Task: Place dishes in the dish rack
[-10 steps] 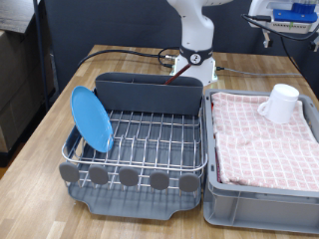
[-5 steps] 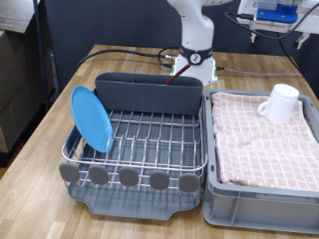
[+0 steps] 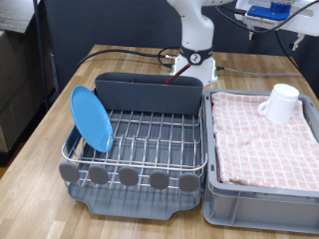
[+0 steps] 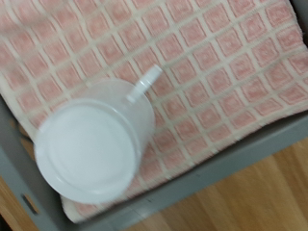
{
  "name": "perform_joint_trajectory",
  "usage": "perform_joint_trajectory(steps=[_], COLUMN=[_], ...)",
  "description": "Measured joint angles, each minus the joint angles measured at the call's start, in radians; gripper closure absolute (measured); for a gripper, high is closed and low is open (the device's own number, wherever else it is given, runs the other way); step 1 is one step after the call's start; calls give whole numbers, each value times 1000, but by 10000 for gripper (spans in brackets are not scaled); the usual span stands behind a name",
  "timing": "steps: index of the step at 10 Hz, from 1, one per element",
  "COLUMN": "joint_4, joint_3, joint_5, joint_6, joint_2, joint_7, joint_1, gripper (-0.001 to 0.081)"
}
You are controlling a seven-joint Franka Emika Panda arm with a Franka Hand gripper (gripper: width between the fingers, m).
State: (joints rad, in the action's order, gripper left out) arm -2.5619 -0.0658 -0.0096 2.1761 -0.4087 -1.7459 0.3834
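The light-blue plate [image 3: 91,118] stands on edge in the silver wire dish rack [image 3: 150,134], at its left end in the exterior view. The white mug [image 3: 281,103] sits on the pink checked cloth in the grey crate [image 3: 261,194], to the right of the rack. In the wrist view the mug [image 4: 94,152] lies directly below the camera, handle pointing away from the crate's rim [image 4: 207,164]. My gripper's hand [image 3: 269,12] hangs high above the mug at the exterior view's top right. Its fingers show. The wooden spoon's handle sticks out of the caddy.
The dark grey caddy [image 3: 148,95] runs along the rack's far side, and round grey discs [image 3: 128,177] line its near edge. The robot base [image 3: 196,60] and a black cable [image 3: 120,52] sit behind the rack on the wooden table [image 3: 40,149].
The hand at the exterior view's top right has shifted to the left, over the mug. The plate and mug have not moved.
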Motion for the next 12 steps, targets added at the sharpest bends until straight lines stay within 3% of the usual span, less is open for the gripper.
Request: perform_joint_trajectory(steps=[2, 5, 8, 12], joint_4=[-10, 2, 6, 2], joint_3=[-49, -96, -96, -88], joint_5=[-22, -18, -16, -25], joint_6=[60, 59, 73, 88], joint_2=[22, 75, 122, 157], joint_7=[-205, -459, -607, -723], joint_1=[-20, -28, -34, -46], gripper=[3, 3, 3, 3])
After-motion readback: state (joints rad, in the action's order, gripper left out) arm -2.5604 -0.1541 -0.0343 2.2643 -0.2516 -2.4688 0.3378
